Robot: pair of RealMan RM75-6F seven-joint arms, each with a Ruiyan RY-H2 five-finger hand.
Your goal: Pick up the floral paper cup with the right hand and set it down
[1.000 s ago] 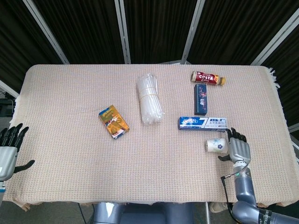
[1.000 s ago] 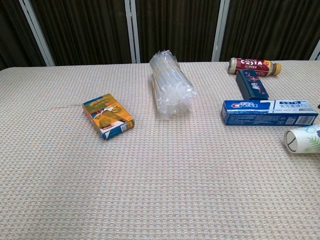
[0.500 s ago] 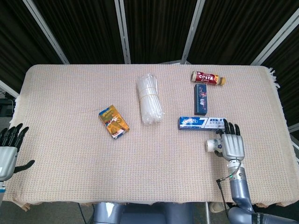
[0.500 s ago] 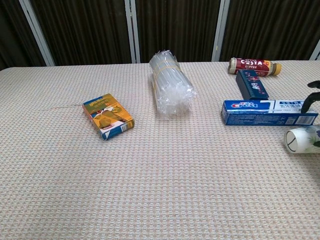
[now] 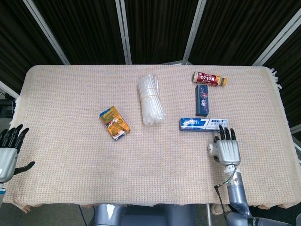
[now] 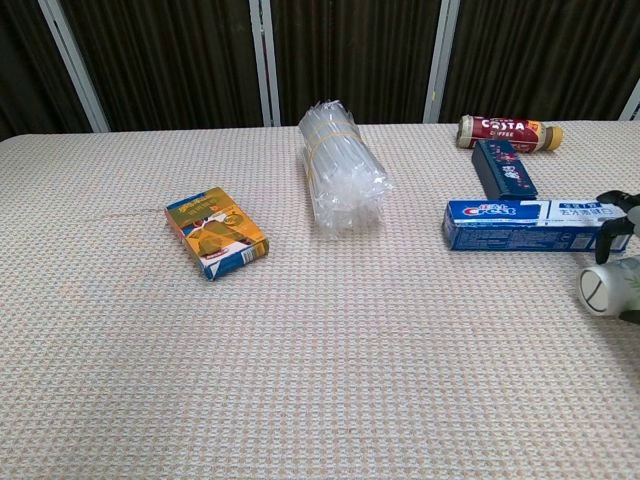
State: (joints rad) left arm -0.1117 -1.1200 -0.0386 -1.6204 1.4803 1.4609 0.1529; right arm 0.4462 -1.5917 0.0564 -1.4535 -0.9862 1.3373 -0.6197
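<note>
The floral paper cup (image 6: 603, 289) lies on its side near the table's right edge, its closed base facing left in the chest view. My right hand (image 5: 226, 149) lies over the cup with its fingers stretched toward the far side. From the head view it hides nearly all of the cup. Dark fingertips (image 6: 612, 238) show above the cup at the chest view's right edge. I see no fingers closed around the cup. My left hand (image 5: 9, 149) hangs off the table's near left corner, fingers spread and empty.
A blue toothpaste box (image 5: 204, 124) lies just beyond the right hand. Farther back are a dark blue box (image 5: 202, 100) and a Costa coffee bottle (image 5: 209, 79). A bundle of clear straws (image 5: 150, 99) and an orange packet (image 5: 114, 124) lie mid-table on the woven cloth (image 5: 70, 94).
My right hand has moved left from beside the cup to lie on top of it. The cup has shifted slightly right in the chest view. The left hand has not moved.
</note>
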